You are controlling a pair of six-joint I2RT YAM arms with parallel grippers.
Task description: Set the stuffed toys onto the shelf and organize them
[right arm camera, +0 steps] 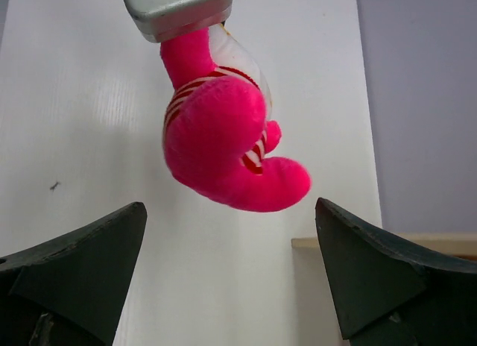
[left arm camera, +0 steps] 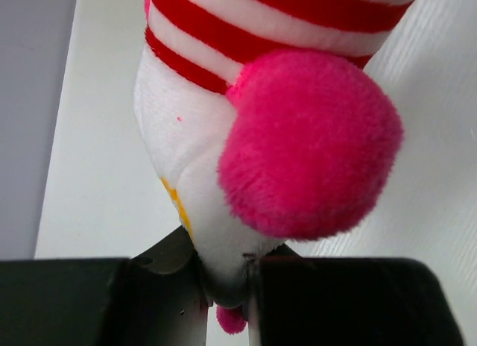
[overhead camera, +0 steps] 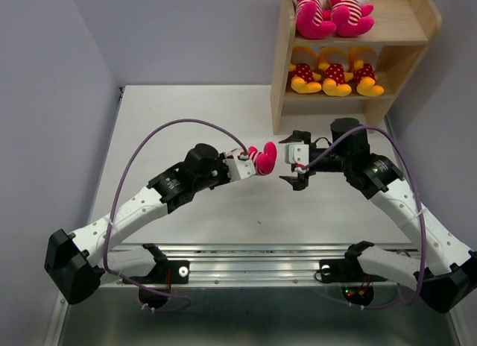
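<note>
The pink-and-white striped toy (overhead camera: 262, 158) hangs in mid-air over the table (overhead camera: 186, 115), pinched at its white head end by the left gripper (overhead camera: 250, 161), whose jaws are clamped tight on it. Its long axis runs straight out from those jaws, pink legs pointing at the right gripper (overhead camera: 292, 165). That one stands just beside the feet, jaws wide apart, holding nothing. The shelf (overhead camera: 282, 63) lies beyond the right gripper, nearer that arm. The toy's face is buried in the left jaws, and the frame's top edge cuts off the shelf's upper tier.
</note>
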